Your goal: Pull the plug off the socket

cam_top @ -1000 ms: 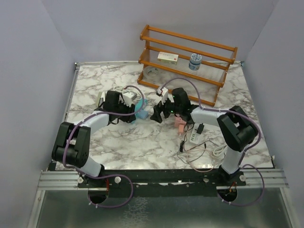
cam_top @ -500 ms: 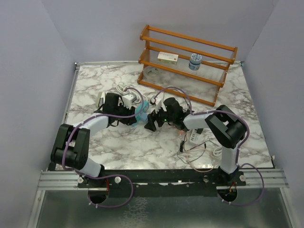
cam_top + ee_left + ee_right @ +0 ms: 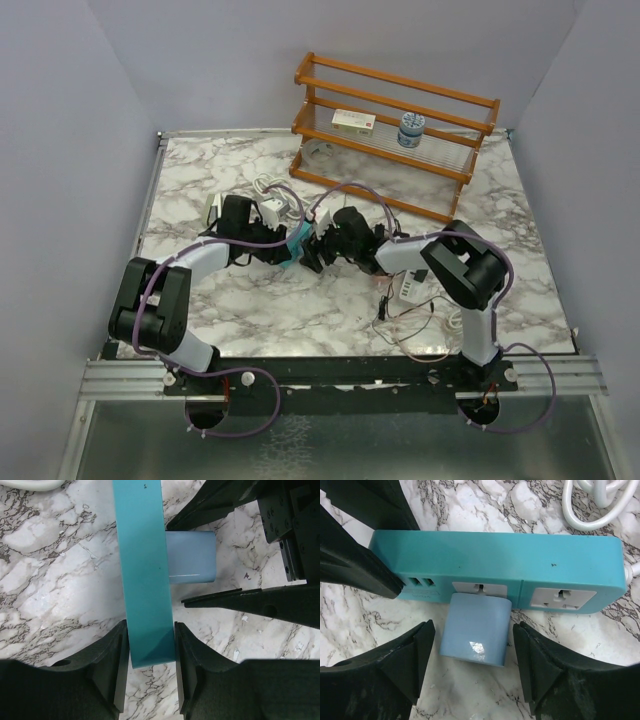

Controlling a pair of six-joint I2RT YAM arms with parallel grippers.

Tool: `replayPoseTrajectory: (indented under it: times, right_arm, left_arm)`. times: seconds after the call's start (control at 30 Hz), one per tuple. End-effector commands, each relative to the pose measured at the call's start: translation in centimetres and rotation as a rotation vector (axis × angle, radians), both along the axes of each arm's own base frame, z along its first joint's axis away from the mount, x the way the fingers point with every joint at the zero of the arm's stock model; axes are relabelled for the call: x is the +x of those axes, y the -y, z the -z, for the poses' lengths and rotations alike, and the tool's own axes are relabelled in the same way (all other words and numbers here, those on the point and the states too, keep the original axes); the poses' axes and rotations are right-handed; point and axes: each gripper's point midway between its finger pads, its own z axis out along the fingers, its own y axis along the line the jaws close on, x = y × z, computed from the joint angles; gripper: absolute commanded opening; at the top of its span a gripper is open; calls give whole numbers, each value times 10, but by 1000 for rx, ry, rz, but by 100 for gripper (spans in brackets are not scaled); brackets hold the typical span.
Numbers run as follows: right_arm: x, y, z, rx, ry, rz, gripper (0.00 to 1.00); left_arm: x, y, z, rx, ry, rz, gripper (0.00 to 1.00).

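Note:
A teal power strip point(image 3: 500, 555) lies on the marble table; it also shows in the left wrist view point(image 3: 142, 570) and the top view point(image 3: 295, 243). A pale blue plug point(image 3: 476, 628) sits in its middle socket and shows in the left wrist view too point(image 3: 191, 557). My left gripper point(image 3: 150, 667) is shut on the end of the strip. My right gripper point(image 3: 472, 647) is open, one finger on each side of the plug, not touching it. In the top view the two grippers meet at the strip, the left one point(image 3: 283, 250) and the right one point(image 3: 312, 250).
A white cable point(image 3: 600, 500) coils behind the strip. A wooden rack point(image 3: 395, 130) with a box and a can stands at the back. A white adapter with thin wires point(image 3: 410, 290) lies to the right near my right arm.
My right gripper has moved down and a little left to the power strip and now straddles the plug. My left gripper has stayed on the strip.

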Motion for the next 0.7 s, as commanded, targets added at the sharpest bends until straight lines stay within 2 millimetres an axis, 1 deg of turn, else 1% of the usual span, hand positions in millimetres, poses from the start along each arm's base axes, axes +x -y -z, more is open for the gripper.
replayPoseTrajectory:
  times: [0.0, 0.17, 0.27, 0.37, 0.53, 0.67]
  right_arm:
    - [2, 3, 17, -78, 34, 26, 68]
    - [3, 9, 19, -100, 56, 52, 56]
    - [2, 8, 21, -109, 53, 59, 49]
    - [0, 6, 25, -122, 33, 71, 41]
    - [1, 10, 29, -129, -12, 136, 27]
    - [5, 15, 27, -138, -37, 201, 10]
  left_arm:
    - [-15, 6, 9, -21, -68, 49, 0]
    - [-12, 4, 11, -3, -61, 34, 0]
    - [-10, 1, 13, 12, -58, 19, 0]
    - [-8, 0, 14, 19, -60, 9, 0]
    - [-5, -3, 14, 33, -52, -13, 0]
    - [-1, -8, 15, 50, -37, -51, 0]
